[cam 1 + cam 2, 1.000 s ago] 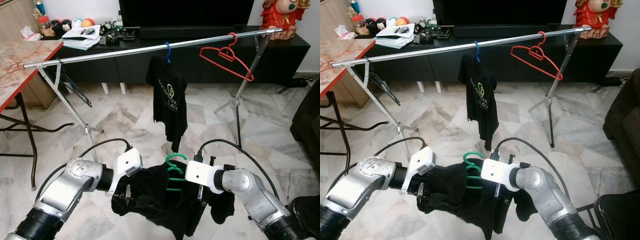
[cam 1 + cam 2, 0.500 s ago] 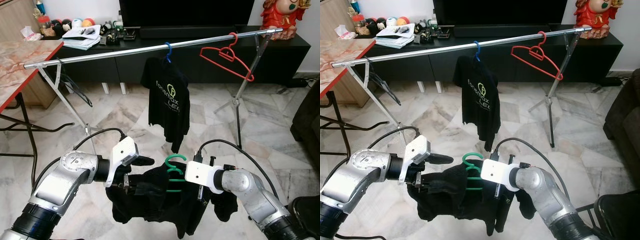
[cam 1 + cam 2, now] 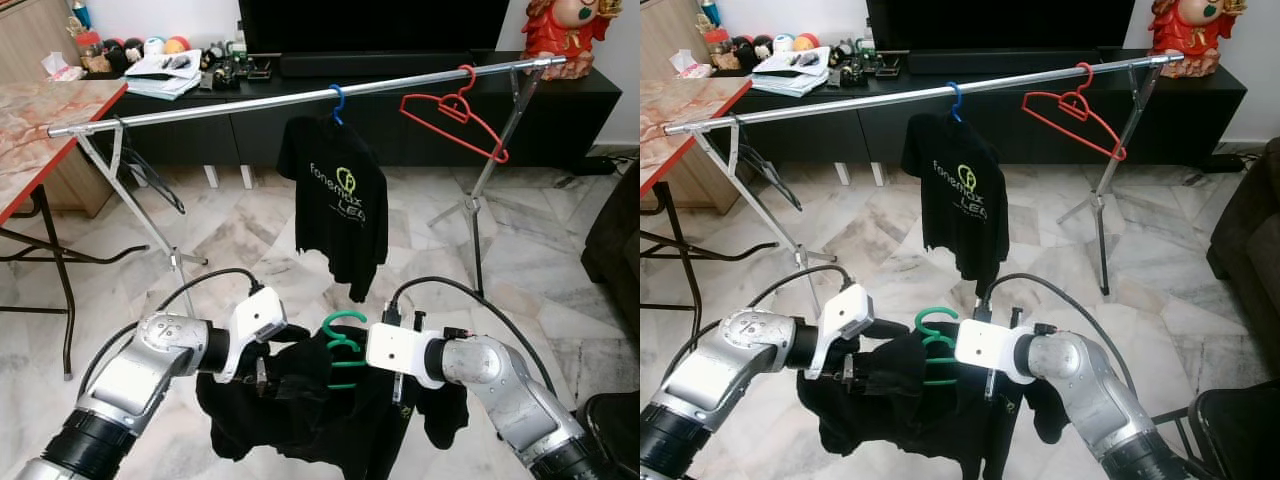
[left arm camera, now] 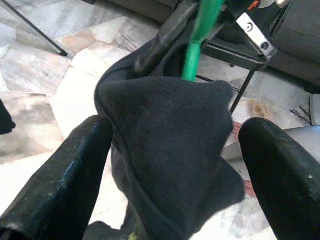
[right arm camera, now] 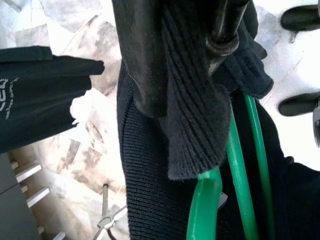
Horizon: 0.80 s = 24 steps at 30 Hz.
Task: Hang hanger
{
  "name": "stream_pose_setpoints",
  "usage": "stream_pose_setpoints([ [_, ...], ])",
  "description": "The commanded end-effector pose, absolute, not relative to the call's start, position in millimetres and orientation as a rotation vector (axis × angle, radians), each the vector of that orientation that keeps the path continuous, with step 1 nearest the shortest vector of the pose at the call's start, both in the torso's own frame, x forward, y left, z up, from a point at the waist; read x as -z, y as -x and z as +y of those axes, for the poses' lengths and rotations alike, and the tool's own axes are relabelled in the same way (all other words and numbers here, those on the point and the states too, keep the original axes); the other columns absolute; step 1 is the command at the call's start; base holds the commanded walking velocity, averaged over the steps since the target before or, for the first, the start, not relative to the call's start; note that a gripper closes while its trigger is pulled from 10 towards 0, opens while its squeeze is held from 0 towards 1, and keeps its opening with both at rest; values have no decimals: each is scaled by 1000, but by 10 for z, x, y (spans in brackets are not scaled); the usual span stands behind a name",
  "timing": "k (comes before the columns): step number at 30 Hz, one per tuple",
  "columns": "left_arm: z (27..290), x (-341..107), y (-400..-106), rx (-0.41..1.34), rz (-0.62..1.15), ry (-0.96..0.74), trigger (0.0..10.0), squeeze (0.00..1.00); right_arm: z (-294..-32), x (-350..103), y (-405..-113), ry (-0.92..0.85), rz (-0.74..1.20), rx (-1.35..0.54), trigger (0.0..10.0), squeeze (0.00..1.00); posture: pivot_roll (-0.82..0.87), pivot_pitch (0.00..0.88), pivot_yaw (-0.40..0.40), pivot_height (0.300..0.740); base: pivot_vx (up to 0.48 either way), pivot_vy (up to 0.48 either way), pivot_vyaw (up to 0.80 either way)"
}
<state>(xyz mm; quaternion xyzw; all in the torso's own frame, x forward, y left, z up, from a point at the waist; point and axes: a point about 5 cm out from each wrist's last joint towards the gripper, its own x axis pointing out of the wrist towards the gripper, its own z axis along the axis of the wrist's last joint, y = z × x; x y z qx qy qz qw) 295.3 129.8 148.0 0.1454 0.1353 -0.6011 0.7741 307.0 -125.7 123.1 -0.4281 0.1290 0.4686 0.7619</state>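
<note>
The green hanger (image 3: 345, 345), a loop of smooth plastic draped with a black knit garment (image 3: 300, 415), hangs low at the center of the frame between the robot's two silver arms, well below the metal rail (image 3: 300, 97) that crosses the upper part of the frame. The right tool (image 5: 185, 65) is clamped on a ribbed fold of the garment's collar right at the hanger's neck, its black fingers pressed together with cloth between them. The left tool (image 4: 170, 170) stands wide apart, its two rounded, scuffed black fingers (image 4: 60, 175) flanking a bunched lobe of the soft fabric; one finger touches the cloth, the other stands clear of it. Both arms reach inward from the lower corners, elbows bent, white wrist housings facing each other across the hanger's hook. On the rail, a black printed T-shirt (image 3: 335, 205) hangs from a blue hanger (image 3: 335, 100) at upper center, and an empty red hanger (image 3: 455, 115) dangles tilted at upper right. A marble-topped bench (image 3: 40, 125) with a red edge sits at the left edge, over a pale marble tile floor (image 3: 250, 240).
</note>
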Motion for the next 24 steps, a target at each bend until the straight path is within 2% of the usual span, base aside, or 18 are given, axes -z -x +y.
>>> stream_pose_setpoints([
  [1,1317,-1471,-2967,1298,307,-330,10000,0,-1167,-1313,-3042,910,227,-1044,0,0,2,129,74,740,0,0,0],
  [9,1304,-1450,-2940,1328,323,-314,10000,0,-1129,-1350,-3024,906,217,-1050,0,0,3,131,73,740,0,0,0],
  [11,1309,-1425,-2913,1344,342,-308,0,0,-1123,-1384,-3031,908,210,-1050,0,0,1,131,73,740,0,0,0],
  [24,1326,-1364,-2888,1355,381,-339,0,0,-1072,-1445,-3040,904,191,-1060,0,0,2,127,71,740,0,0,0],
])
